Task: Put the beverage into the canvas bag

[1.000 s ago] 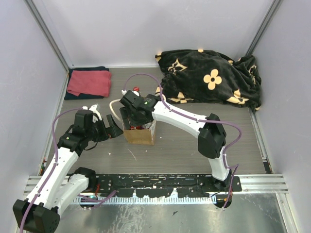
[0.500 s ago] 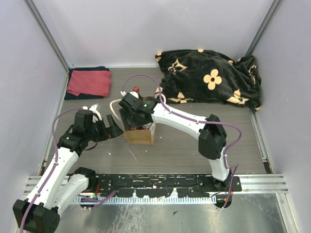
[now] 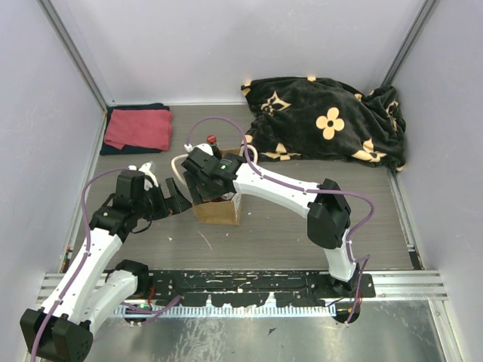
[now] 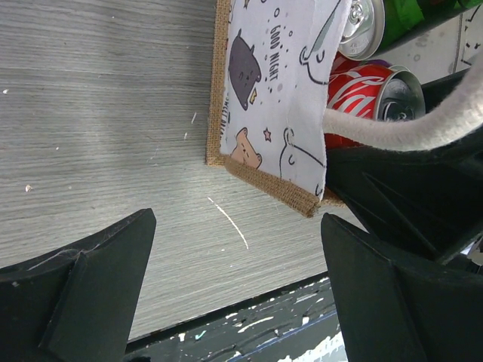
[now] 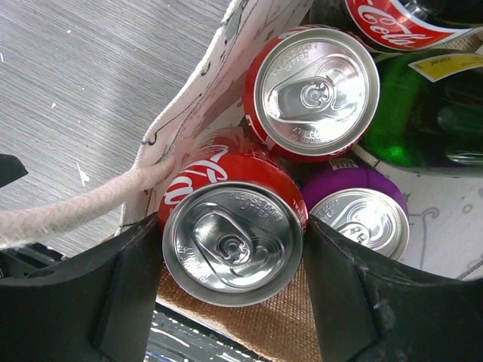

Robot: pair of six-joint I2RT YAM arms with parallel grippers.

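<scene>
The canvas bag (image 3: 219, 210) stands upright on the table, tan burlap with a printed white lining (image 4: 275, 90). My right gripper (image 3: 205, 176) reaches down into its mouth, shut on a red cola can (image 5: 226, 241) held top-up between both fingers (image 5: 75, 302), against the bag's near wall (image 5: 302, 335). Another red can (image 5: 317, 90), a purple can (image 5: 355, 215) and a green bottle (image 5: 407, 113) sit inside the bag. My left gripper (image 3: 175, 197) is open and empty, raised above the table at the bag's left side (image 4: 235, 219). A cream handle (image 4: 407, 128) hangs free above it.
A black flowered blanket (image 3: 324, 121) lies at the back right. A folded red towel (image 3: 138, 128) lies at the back left. Grey walls close in three sides. A black rail (image 3: 241, 283) runs along the near edge.
My right gripper has stayed almost still with the can over the bag. My left arm has not moved.
</scene>
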